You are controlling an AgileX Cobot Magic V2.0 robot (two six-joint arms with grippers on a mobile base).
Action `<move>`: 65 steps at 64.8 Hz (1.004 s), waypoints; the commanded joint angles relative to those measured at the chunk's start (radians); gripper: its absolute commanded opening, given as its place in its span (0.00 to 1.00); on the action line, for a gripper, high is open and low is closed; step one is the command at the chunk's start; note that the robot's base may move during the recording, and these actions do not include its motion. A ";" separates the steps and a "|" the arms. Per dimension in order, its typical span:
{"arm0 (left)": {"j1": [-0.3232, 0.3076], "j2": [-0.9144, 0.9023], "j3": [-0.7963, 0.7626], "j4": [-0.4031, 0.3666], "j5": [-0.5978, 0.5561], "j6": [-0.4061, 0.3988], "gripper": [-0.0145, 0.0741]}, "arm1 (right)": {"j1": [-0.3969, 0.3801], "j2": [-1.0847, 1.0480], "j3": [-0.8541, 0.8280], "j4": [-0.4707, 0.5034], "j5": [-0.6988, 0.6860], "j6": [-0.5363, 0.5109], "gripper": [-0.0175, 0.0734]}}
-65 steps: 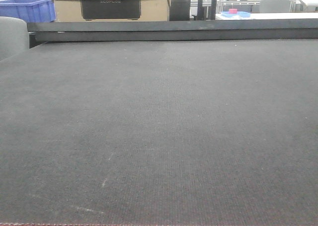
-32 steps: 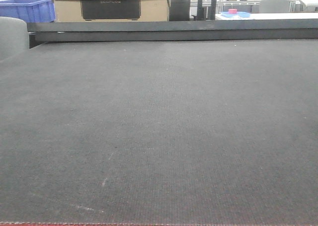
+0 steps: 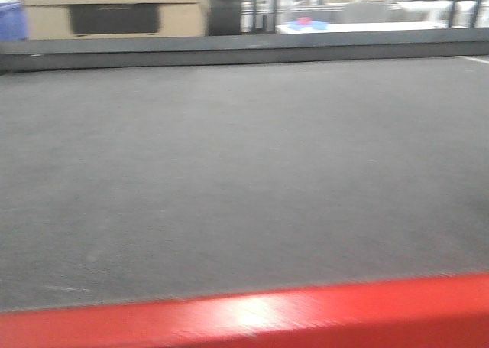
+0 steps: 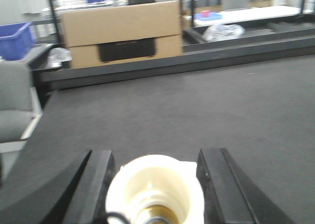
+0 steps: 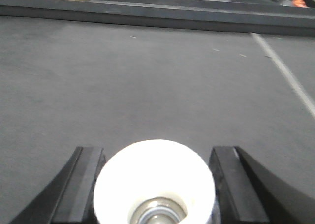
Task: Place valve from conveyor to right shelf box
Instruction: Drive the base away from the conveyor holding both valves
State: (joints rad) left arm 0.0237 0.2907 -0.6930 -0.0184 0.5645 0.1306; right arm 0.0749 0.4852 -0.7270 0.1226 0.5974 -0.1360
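The conveyor (image 3: 244, 172) is a wide dark grey woven belt filling the front view, with no valve lying on it there. In the left wrist view a cream, cup-shaped valve (image 4: 155, 189) with a brass core sits between the black fingers of my left gripper (image 4: 155, 155), which touch it on both sides. In the right wrist view a white round valve (image 5: 153, 182) with a metal core is held the same way by my right gripper (image 5: 156, 150). Both grippers hang over the belt (image 4: 197, 101) (image 5: 147, 76). The right shelf box is out of view.
A red band (image 3: 252, 317) runs along the bottom of the front view. Past the belt's dark rail (image 3: 244, 50) stand a cardboard box (image 4: 120, 34) and a blue crate (image 4: 15, 39). A grey seat-like shape (image 4: 12, 101) is at left. A white line (image 5: 290, 79) crosses the belt at right.
The front view has swung: the background boxes slid left, the picture is blurred, and a red band has come into sight at the bottom edge.
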 commanded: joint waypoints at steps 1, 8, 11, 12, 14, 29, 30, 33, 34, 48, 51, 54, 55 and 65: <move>-0.007 -0.006 -0.007 -0.004 -0.060 -0.007 0.04 | -0.001 -0.008 -0.018 -0.008 -0.083 -0.004 0.02; -0.007 -0.006 -0.007 -0.004 -0.060 -0.007 0.04 | -0.001 -0.008 -0.018 -0.008 -0.083 -0.004 0.02; -0.007 -0.006 -0.007 -0.004 -0.060 -0.007 0.04 | -0.001 -0.008 -0.018 -0.008 -0.083 -0.004 0.02; -0.007 -0.006 -0.007 -0.004 -0.060 -0.007 0.04 | -0.001 -0.008 -0.018 -0.008 -0.083 -0.004 0.02; -0.007 -0.006 -0.007 -0.004 -0.060 -0.007 0.04 | -0.001 -0.008 -0.018 -0.008 -0.083 -0.004 0.02; -0.007 -0.006 -0.007 -0.004 -0.060 -0.007 0.04 | -0.001 -0.008 -0.018 -0.008 -0.085 -0.004 0.02; -0.007 -0.006 -0.007 -0.004 -0.060 -0.007 0.04 | -0.001 -0.008 -0.018 -0.008 -0.085 -0.004 0.02; -0.007 -0.006 -0.007 -0.004 -0.060 -0.007 0.04 | -0.001 -0.008 -0.018 -0.008 -0.085 -0.004 0.02; -0.007 -0.006 -0.007 -0.004 -0.060 -0.007 0.04 | -0.001 -0.008 -0.018 -0.008 -0.085 -0.004 0.02; -0.007 -0.006 -0.007 -0.004 -0.060 -0.007 0.04 | -0.001 -0.008 -0.018 -0.008 -0.085 -0.004 0.02; -0.007 -0.006 -0.007 -0.004 -0.060 -0.007 0.04 | -0.001 -0.008 -0.018 -0.008 -0.085 -0.004 0.02; -0.007 -0.006 -0.007 -0.004 -0.060 -0.007 0.04 | -0.001 -0.008 -0.018 -0.008 -0.085 -0.004 0.02; -0.007 -0.006 -0.007 -0.004 -0.060 -0.007 0.04 | -0.001 -0.008 -0.018 -0.008 -0.085 -0.004 0.02; -0.007 -0.006 -0.007 -0.004 -0.060 -0.007 0.04 | -0.001 -0.008 -0.018 -0.008 -0.085 -0.004 0.02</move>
State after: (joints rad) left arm 0.0237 0.2907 -0.6930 -0.0184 0.5641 0.1306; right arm 0.0749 0.4852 -0.7270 0.1206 0.5974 -0.1360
